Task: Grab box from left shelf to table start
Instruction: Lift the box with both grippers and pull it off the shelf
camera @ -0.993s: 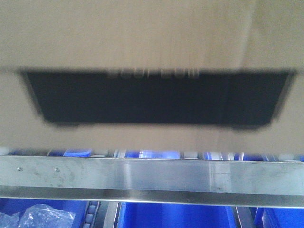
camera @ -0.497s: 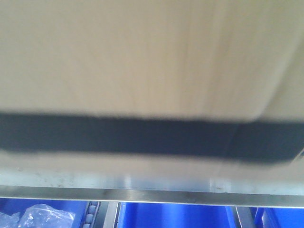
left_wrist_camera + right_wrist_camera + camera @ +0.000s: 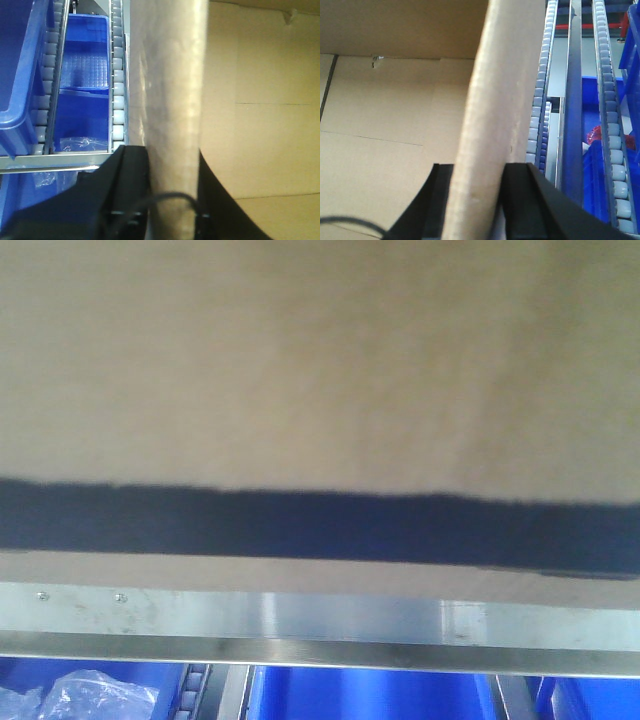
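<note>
the left claw (image 3: 172,167) is clamped on one upright side wall of the box (image 3: 170,75), with a black finger on each face. the right claw (image 3: 477,175) pinches the opposite wall the same way. in the front view the box fills the frame, its black print band just above the shelf rail (image 3: 320,620). blue bins (image 3: 370,695) sit below the rail.

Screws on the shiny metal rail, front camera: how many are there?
2. One screw sits near the rail's left end, the other just right of it. The cardboard box may hide more.
</note>
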Robot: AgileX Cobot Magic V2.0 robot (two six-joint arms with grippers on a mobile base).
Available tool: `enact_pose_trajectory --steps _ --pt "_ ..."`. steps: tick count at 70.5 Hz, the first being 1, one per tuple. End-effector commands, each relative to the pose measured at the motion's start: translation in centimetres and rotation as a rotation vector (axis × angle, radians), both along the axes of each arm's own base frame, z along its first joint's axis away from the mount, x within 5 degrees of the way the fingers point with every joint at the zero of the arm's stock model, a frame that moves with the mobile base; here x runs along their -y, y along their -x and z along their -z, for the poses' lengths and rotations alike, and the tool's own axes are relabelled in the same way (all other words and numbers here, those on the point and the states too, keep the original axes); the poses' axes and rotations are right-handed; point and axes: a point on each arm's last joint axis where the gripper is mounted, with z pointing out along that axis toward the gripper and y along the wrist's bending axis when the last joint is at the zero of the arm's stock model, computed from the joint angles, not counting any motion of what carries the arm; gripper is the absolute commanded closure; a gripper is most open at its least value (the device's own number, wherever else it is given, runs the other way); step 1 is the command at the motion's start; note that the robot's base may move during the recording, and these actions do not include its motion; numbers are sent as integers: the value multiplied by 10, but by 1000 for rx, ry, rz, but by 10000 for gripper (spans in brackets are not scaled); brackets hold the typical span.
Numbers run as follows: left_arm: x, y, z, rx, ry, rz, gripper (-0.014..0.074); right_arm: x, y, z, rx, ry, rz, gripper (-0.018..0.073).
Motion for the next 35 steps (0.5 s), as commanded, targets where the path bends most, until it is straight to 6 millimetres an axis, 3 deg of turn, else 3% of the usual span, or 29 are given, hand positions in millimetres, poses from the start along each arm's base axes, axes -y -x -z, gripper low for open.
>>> enact_pose_trajectory --steps 1,35 --pt "-1 2 -22 166 64 -7 696 8 -4 -18 145 64 92 499" --pt "2 -9 0 77 37 -8 696 8 -4 -18 138 65 91 499"
